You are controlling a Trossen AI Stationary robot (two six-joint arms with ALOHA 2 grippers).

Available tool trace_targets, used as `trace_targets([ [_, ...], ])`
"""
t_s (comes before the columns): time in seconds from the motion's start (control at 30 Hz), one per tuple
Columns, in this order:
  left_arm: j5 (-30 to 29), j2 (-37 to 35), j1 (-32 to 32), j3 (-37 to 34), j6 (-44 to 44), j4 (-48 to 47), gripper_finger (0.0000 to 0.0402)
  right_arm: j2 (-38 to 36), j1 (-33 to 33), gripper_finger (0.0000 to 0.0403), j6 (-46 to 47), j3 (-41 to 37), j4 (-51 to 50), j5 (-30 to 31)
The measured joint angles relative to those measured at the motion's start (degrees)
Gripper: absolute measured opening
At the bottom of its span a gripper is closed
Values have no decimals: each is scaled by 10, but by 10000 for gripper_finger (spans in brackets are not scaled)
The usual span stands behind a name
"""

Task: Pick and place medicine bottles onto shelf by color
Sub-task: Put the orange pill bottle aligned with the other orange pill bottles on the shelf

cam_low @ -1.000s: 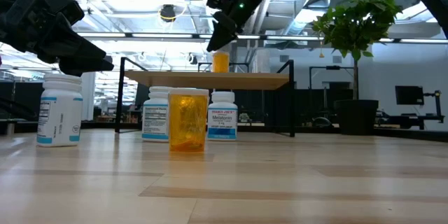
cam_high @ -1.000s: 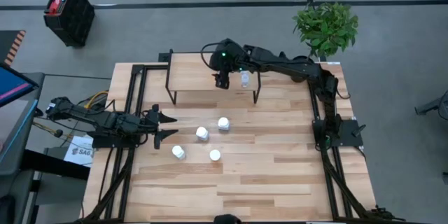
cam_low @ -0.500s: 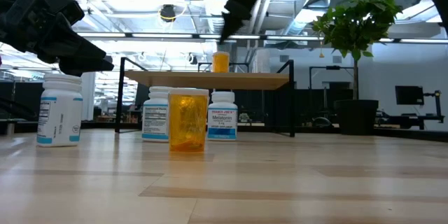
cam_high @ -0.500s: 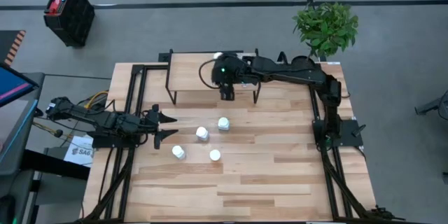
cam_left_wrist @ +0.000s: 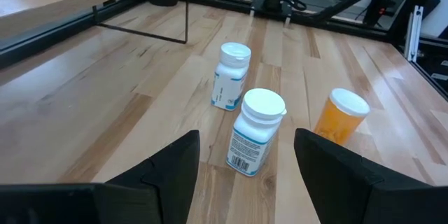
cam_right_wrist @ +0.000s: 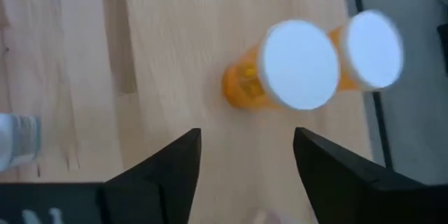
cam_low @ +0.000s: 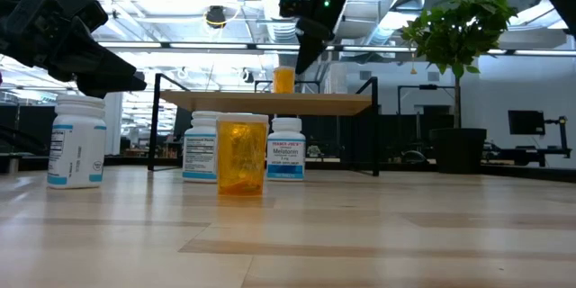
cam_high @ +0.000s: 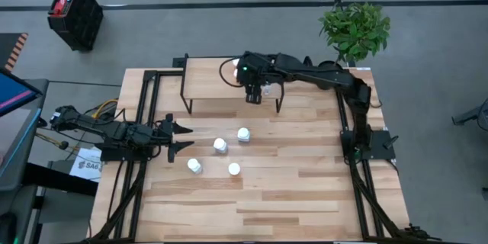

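Four medicine bottles stand loose on my surface in front of the shelf: three white ones at and, and an orange one nearest the front edge. In the low view the orange bottle stands ahead of two of the white ones, with the third white bottle well off to one side.

My right gripper hangs over the shelf's right end, above the front edge, fingers apart and holding nothing. Its wrist view looks down on two orange bottles standing just beside each other on the shelf top, white caps up. The low view shows one orange bottle on the shelf.

My left gripper waits left of the loose bottles, low over the surface, fingers spread and empty.
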Motion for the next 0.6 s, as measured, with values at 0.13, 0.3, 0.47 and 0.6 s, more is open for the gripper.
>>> trace_targets([
  [0.13,0,0,0,0,0,0,222,1,-9,229,0,-3,11,-6],
  [0.3,0,0,0,0,-1,0,222,3,-10,217,-4,-8,26,-6],
  [0.47,0,0,0,0,-2,0,222,3,-9,212,-19,-8,34,-8],
  [0.6,0,0,0,0,-3,0,222,2,-8,211,-21,-8,49,-8],
])
